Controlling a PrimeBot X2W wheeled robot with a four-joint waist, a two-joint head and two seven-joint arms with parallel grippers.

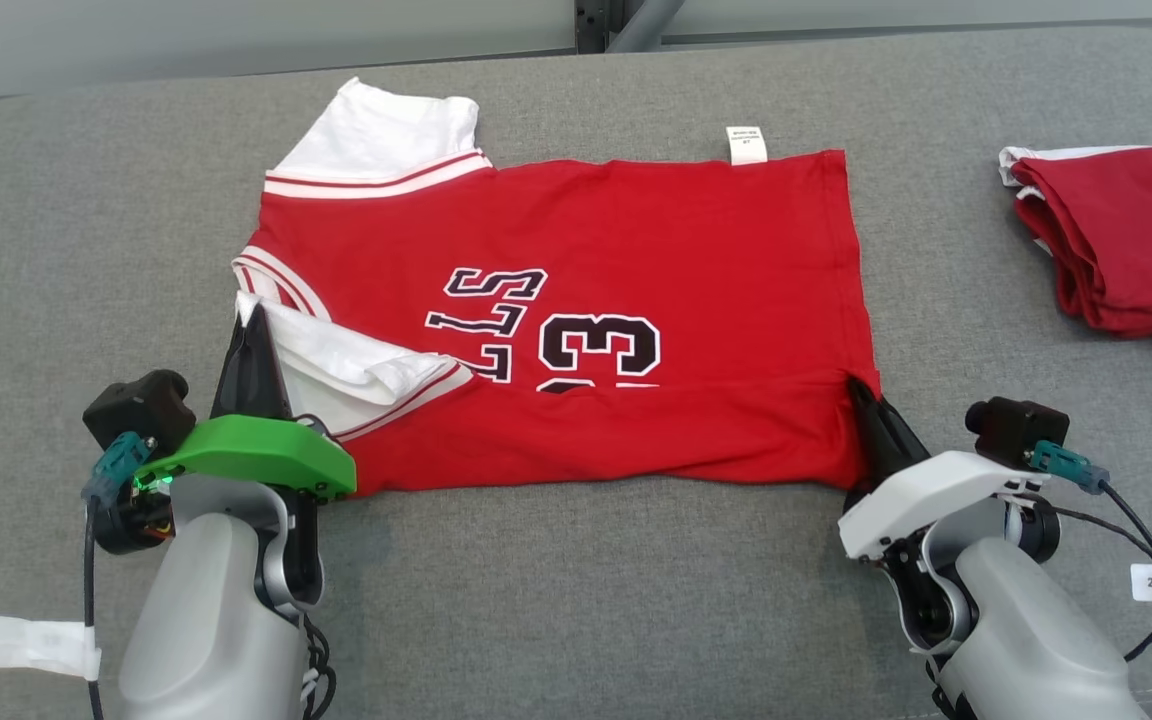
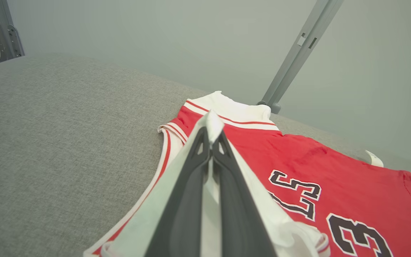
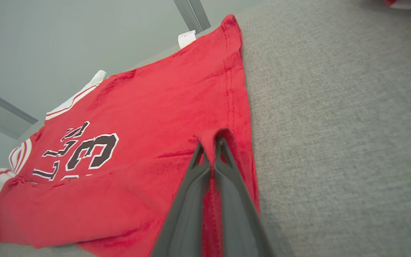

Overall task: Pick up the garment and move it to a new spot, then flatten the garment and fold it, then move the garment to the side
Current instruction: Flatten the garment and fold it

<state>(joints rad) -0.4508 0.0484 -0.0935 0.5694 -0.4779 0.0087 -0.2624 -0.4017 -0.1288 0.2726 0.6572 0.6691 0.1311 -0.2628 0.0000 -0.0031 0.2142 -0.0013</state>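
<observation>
So, counting it up: one red jersey (image 1: pixel 636 250), two grippers, and one more folded dark red garment (image 1: pixel 1126 240) off at the upper right of the head view. Everything sits on a bench (image 1: pixel 586 600) with a grey, coarse woven cover. The jersey lies mostly flat across the middle of the frame. It's soft knit, with two white sleeves trimmed in red stripes, black lettering outlined in white, and a small white tag (image 1: pixel 745 144) poking out at the top edge. Its near edge is folded up over part of the number. The left gripper (image 1: pixel 254 320), at the lower left, is pinched tight on the white sleeve (image 1: pixel 346 365). The right gripper (image 1: pixel 861 390), at the lower right, is clamped on the red hem corner.
</observation>
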